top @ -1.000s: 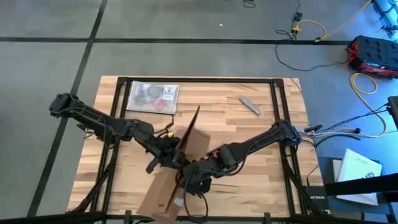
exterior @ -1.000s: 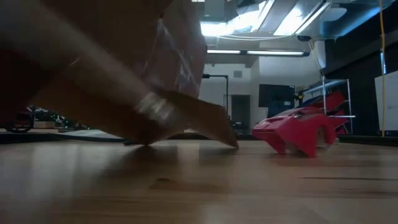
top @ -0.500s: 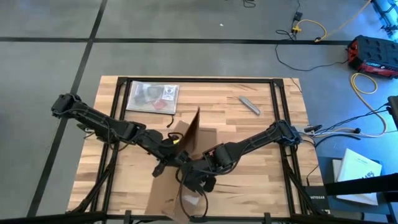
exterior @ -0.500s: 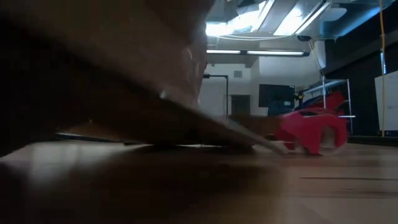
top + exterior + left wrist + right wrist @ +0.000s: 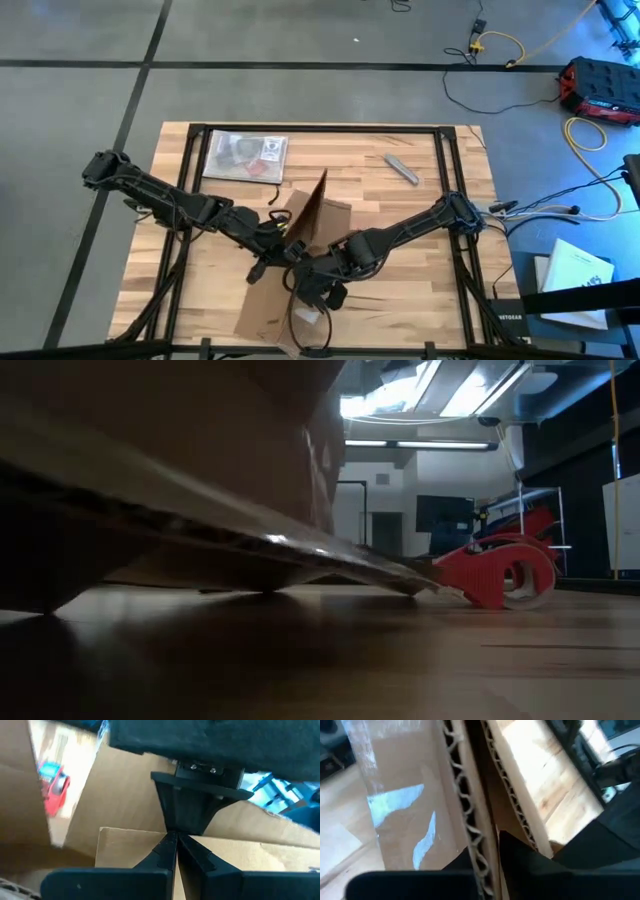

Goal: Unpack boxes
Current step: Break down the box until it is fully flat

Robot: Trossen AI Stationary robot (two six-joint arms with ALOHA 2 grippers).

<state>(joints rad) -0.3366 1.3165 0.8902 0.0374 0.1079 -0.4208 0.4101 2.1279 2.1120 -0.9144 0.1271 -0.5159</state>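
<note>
Cardboard box [image 5: 300,255] at table centre-to-6 o'clock, tipped, one flap raised toward 12. Left gripper [image 5: 171,840] pinched shut on flap edge. Right gripper [image 5: 487,850] narrow, clamped on corrugated wall. Judged light, stiff but bendy; tape slick; best gripped at flap edges.

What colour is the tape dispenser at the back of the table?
Red tape dispenser, clearest in the low view.

A light wooden desk [image 5: 440,290] stands on a grey floor [image 5: 300,90] crossed by dark seams. Yellow and black cables [image 5: 500,45] trail beside a red case [image 5: 603,88]. In the low view, bright ceiling lights [image 5: 420,395] hang above a dark screen [image 5: 445,515] against a pale wall [image 5: 450,475].
</note>
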